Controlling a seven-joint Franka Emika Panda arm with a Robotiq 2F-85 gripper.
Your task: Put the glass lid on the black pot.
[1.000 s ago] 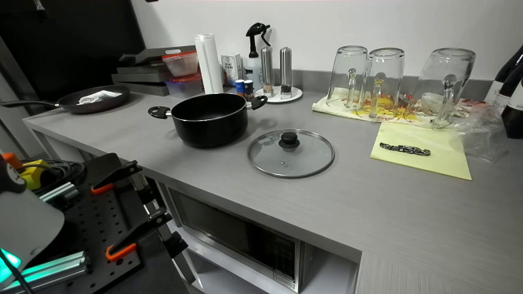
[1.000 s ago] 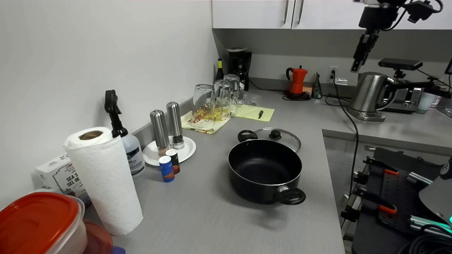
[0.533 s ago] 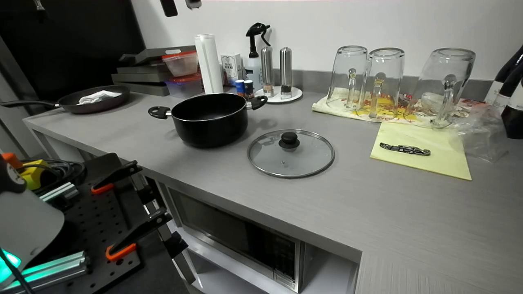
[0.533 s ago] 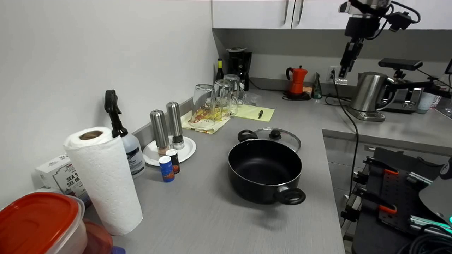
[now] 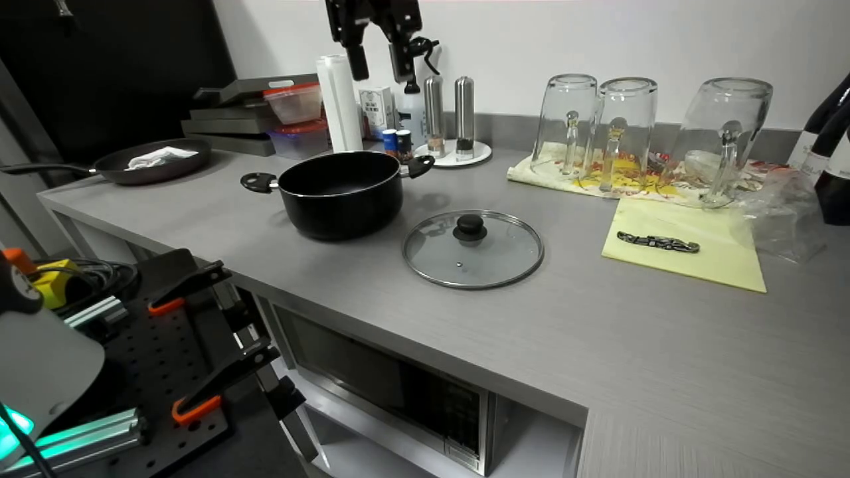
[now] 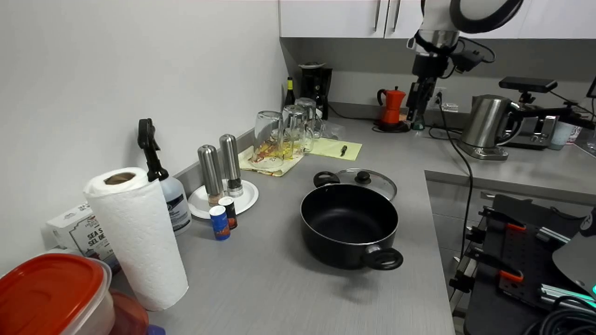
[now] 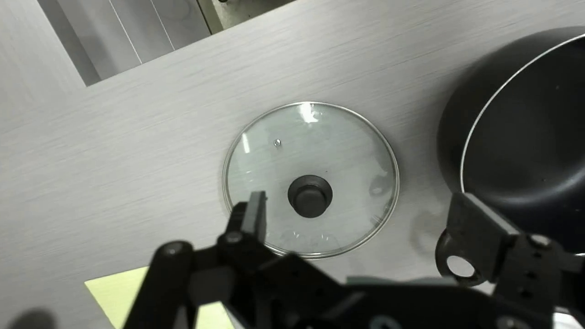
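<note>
The glass lid (image 5: 435, 255) lies flat on the counter with its black knob up. The black pot (image 5: 348, 216) stands close beside it. In an exterior view the lid (image 6: 382, 185) is partly hidden behind the pot (image 6: 347, 253). My gripper (image 5: 380, 66) is open and empty, high above the counter; it also shows in an exterior view (image 6: 412, 115). In the wrist view my gripper (image 7: 358, 202) has its jaws wide apart. The lid (image 7: 292, 160) shows beyond the fingers, with its knob nearer the left finger. The pot (image 7: 457, 105) is at the right, partly behind the right finger.
Several upside-down glass mugs (image 5: 619, 133) stand on a cloth. A yellow sheet (image 5: 697, 265) lies in front of them. Steel mills (image 5: 465, 113) stand on a white plate. A paper towel roll (image 6: 139, 242) and spray bottle (image 6: 177, 204) stand near the wall.
My gripper has come into view and moved lower, toward the pot and lid, with its jaws open. The lid and pot have not moved.
</note>
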